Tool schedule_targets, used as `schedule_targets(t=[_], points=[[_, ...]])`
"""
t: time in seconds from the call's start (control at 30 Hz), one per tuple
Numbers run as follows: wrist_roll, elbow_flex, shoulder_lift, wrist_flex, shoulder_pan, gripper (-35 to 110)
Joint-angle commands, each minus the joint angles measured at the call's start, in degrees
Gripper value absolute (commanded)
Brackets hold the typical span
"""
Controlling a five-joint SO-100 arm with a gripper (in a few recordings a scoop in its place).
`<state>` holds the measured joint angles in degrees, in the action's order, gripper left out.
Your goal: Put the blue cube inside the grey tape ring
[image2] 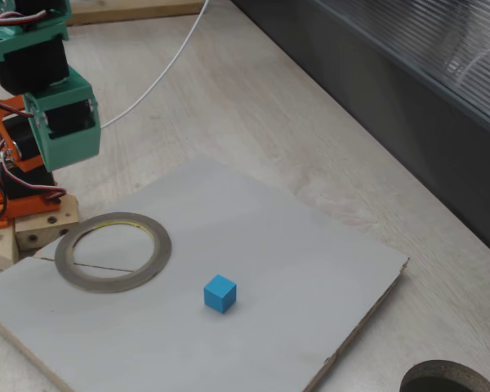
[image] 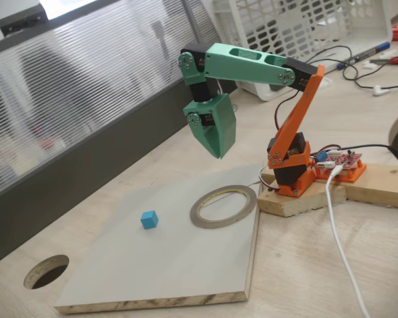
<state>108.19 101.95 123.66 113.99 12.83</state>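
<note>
Stretching across the room, the pale wooden surface (image: pixel 318 265) carries a grey board (image: pixel 152 265), with a round hole (image: pixel 46 271) just off the board's near left corner in a fixed view. Above the board's far right part hangs the green and orange arm (image: pixel 252 66), bolted to a wooden block (image: pixel 371 185) on the right. Its green end effector (image: pixel 217 149) points down, carrying nothing, fingers together as far as I can see. Below it the grey tape ring (image: pixel 223 206) lies flat on the board. To the ring's left, well apart from it, sits the blue cube (image: pixel 149 219) on the board, outside the ring in both fixed views.
</note>
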Motion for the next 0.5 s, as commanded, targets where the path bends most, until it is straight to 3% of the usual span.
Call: schedule_targets(t=[0.0,0.33,0.47], points=[[0.7,-2.2,-14.7,1.5,-0.3,4],[0.6,-40.3,-45.4,1.5,-0.7,4],[0.6,-47.7,-55.6,1.5,-6.9,4]])
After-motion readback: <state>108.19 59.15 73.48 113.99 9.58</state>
